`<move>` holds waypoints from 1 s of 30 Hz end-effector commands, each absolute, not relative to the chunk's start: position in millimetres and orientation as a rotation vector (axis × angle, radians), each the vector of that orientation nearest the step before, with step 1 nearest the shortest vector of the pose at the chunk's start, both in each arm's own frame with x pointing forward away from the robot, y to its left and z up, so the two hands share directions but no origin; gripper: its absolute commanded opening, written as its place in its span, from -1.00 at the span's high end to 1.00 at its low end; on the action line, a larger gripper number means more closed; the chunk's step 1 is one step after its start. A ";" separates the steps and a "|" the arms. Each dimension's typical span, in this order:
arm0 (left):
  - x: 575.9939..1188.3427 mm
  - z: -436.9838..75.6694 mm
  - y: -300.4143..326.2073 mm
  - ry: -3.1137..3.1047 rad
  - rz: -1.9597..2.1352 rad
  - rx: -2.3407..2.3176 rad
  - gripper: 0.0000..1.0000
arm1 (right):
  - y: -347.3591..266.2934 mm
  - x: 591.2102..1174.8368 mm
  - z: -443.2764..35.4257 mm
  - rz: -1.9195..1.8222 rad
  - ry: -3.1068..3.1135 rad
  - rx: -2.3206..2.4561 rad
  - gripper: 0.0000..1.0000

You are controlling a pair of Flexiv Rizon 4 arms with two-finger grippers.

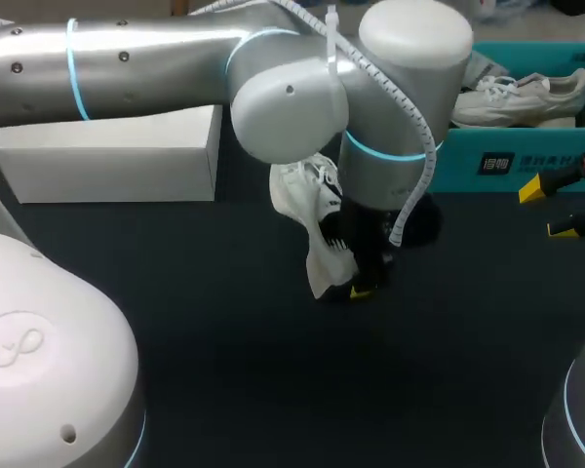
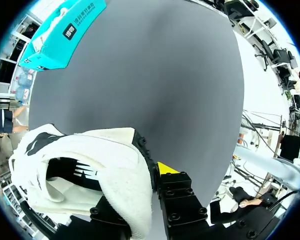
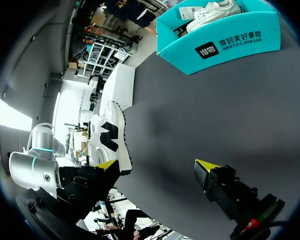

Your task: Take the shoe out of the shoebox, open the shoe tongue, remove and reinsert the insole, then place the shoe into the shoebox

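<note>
Out of the shoebox already — white shoe pinched in the left gripper, hanging over the table mid-way, well apart from the box; right gripper spread, empty, near the box; tongue, insole and return — seemingly — yet to do.

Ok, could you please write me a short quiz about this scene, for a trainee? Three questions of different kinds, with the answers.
1. True or false: the left hand holds a white shoe above the table.
2. Fill in: the fingers of the right hand stand ____ (open or shut).
3. Where is the other white shoe?
A) in the teal shoebox
B) lying on the table
C) in the right hand

Key: 1 true; 2 open; 3 A.
</note>
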State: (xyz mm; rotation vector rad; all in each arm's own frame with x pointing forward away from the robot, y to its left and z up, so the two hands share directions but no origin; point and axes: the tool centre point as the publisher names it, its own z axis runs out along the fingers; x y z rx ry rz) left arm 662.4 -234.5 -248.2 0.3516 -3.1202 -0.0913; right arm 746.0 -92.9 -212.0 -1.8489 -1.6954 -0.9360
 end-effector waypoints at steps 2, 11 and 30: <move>659.1 -189.5 -230.8 -3.179 -0.027 0.250 1.00 | -92.1 744.9 -212.1 -0.934 -1.696 -1.854 -1.00; 662.8 -160.7 -226.8 -3.181 0.074 0.238 1.00 | -92.1 744.9 -212.1 -0.934 -1.696 -1.854 -1.00; 663.4 -158.9 -226.6 -3.175 0.058 0.268 1.00 | -92.1 744.9 -212.1 -0.934 -1.696 -1.854 -1.00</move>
